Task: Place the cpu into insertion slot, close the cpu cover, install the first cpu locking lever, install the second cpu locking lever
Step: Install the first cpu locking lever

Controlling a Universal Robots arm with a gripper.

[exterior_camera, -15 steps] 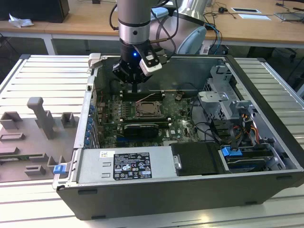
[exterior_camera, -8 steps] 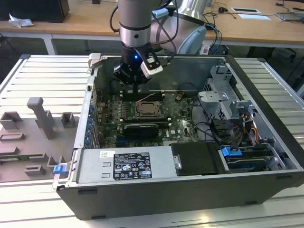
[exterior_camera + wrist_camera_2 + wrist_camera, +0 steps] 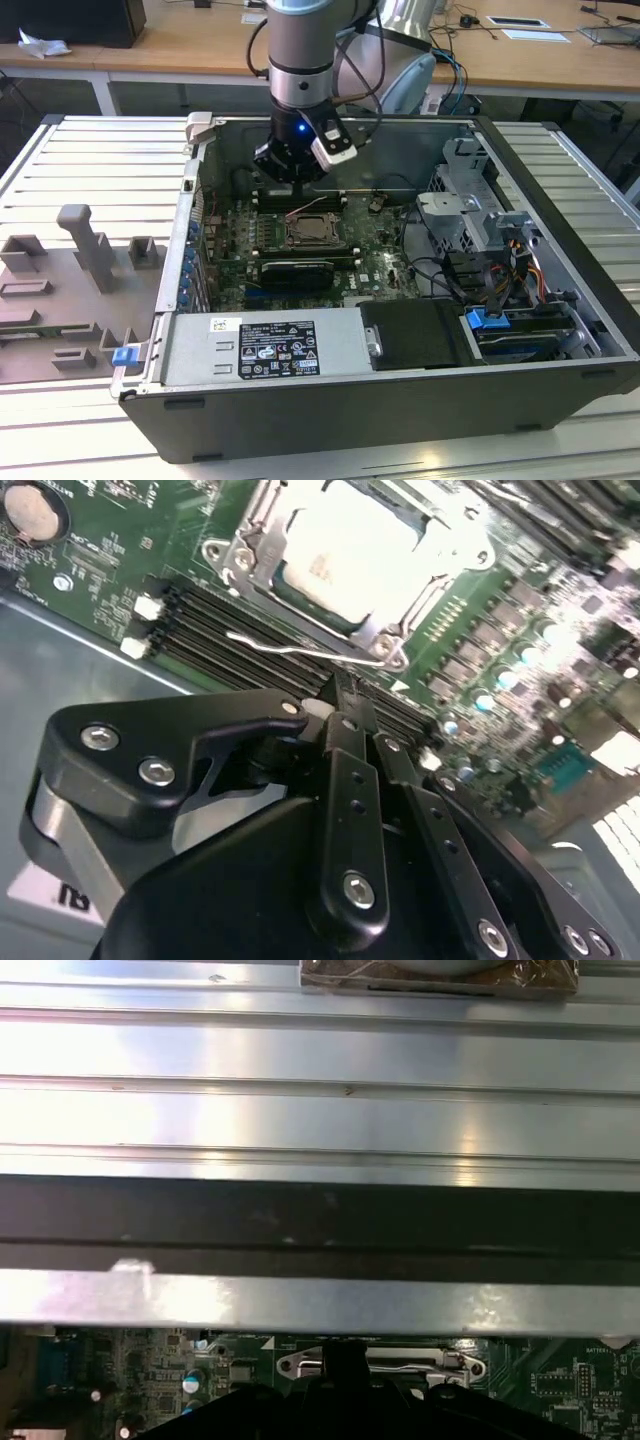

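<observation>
The gripper (image 3: 340, 705) hangs low inside the open computer case (image 3: 560, 390), just above the green motherboard (image 3: 375, 262) and beside the far edge of the insertion slot (image 3: 316, 232). In the second wrist view its black fingers (image 3: 350, 780) are drawn together into a narrow stack, their tips meeting just beside a thin silvery wire locking lever (image 3: 300, 652) that slants out from a corner of the socket over the memory slots. The tips do not pinch that lever; nothing sits between them.

The cpu (image 3: 350, 545) lies flat in the insertion slot, a pale silver-beige square with a smooth, bright, lightly glaring top. The cpu cover (image 3: 262, 530), a thin stamped silvery frame with a cut-out middle, lies down around it, with round screw heads at its corners. Between the socket and the gripper run long black memory slots (image 3: 215, 620) with white end clips.

In the exterior view the grey arm (image 3: 300, 50) descends from above, a blue light glowing on its wrist. The case is a dark metal box with a labelled silver power supply (image 3: 265, 348) along its near side and drive bays with coloured cables toward the exterior view's right. It rests on a ribbed aluminium table (image 3: 90, 180), where grey plastic fixtures (image 3: 85, 250) stand at the exterior view's left.
</observation>
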